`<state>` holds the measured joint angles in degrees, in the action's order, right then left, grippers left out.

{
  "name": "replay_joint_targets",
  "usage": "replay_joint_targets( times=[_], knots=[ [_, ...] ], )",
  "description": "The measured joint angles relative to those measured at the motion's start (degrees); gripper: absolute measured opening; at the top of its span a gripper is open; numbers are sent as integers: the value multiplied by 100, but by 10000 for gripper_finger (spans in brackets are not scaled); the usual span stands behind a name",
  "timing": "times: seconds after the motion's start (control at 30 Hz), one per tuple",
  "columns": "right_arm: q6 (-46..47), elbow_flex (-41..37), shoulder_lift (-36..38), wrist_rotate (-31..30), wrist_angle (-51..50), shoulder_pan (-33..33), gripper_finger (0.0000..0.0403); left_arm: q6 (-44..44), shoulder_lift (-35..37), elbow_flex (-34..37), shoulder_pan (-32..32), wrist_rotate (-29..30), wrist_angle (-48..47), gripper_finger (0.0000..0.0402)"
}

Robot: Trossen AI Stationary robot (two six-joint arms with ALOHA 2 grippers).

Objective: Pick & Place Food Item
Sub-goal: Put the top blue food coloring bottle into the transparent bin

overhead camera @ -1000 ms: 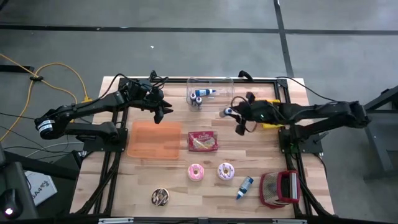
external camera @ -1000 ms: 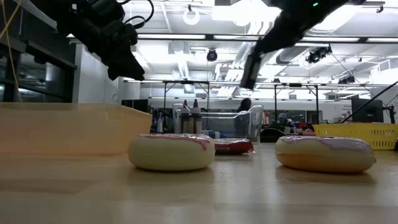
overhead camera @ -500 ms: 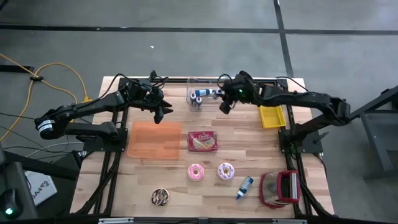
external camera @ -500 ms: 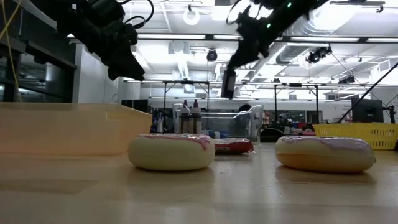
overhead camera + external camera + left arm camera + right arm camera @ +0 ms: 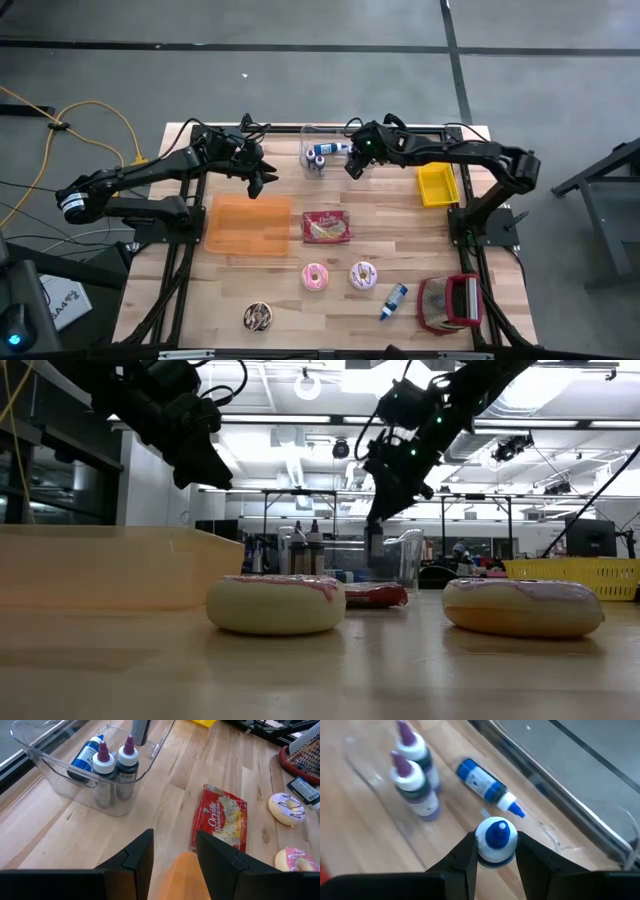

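Note:
My right gripper (image 5: 355,166) hangs over the right end of the clear bin (image 5: 338,150) at the table's far edge, shut on a small bottle (image 5: 496,840) with a white shoulder and a blue tip. Inside the bin, two purple-capped bottles (image 5: 412,775) stand upright and a blue bottle (image 5: 487,784) lies on its side. My left gripper (image 5: 262,182) waits open above the far edge of the orange tray (image 5: 248,226); its fingers (image 5: 140,857) have nothing between them. My right gripper pinches the small bottle between its two fingers (image 5: 465,862), just below the white shoulder (image 5: 492,852). The fingers slant down from the table's right side. The bottle's blue tip points up toward the wrist and its body (image 5: 140,730) hangs down into the bin, lifted clear.
A popcorn packet (image 5: 327,227) lies right of the orange tray. A pink donut, a pale lavender donut, a chocolate donut (image 5: 258,317), another blue bottle (image 5: 393,300) and a red basket (image 5: 450,303) sit near the front edge. A yellow bin (image 5: 437,184) stands at the far right.
My right gripper has swung toward the table's left and far edge with the bottle, sinking and rolling as it went. It has come from beside the yellow bin to over the clear bin, still shut on the bottle.

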<state>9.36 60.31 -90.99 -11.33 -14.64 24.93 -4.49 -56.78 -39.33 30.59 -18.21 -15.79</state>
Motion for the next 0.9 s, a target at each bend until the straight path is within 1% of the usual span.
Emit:
replay_joint_targets(
  times=[0.17, 0.33, 0.47, 0.57, 0.7, 0.9],
  knots=[
    [178, 0, -111, -315, -61, 0, 101, 0, -1, 0, 0, 1, 0, 141],
    [430, 0, -119, -374, -240, 45, 101, 0, 0, 0, -2, -1, 0, 141],
    [499, -2, -119, -482, -182, 158, 101, 0, 1, 0, 0, 1, 0, 141],
    [501, -2, -119, -484, -75, 329, 101, 0, 1, 0, 0, 0, 0, 141],
    [544, -2, -119, -330, 32, 522, 101, 0, -1, 0, -1, 0, 0, 141],
    [411, -4, -121, -163, 33, 560, 101, 0, -1, 0, 0, -1, 0, 141]
  ],
)
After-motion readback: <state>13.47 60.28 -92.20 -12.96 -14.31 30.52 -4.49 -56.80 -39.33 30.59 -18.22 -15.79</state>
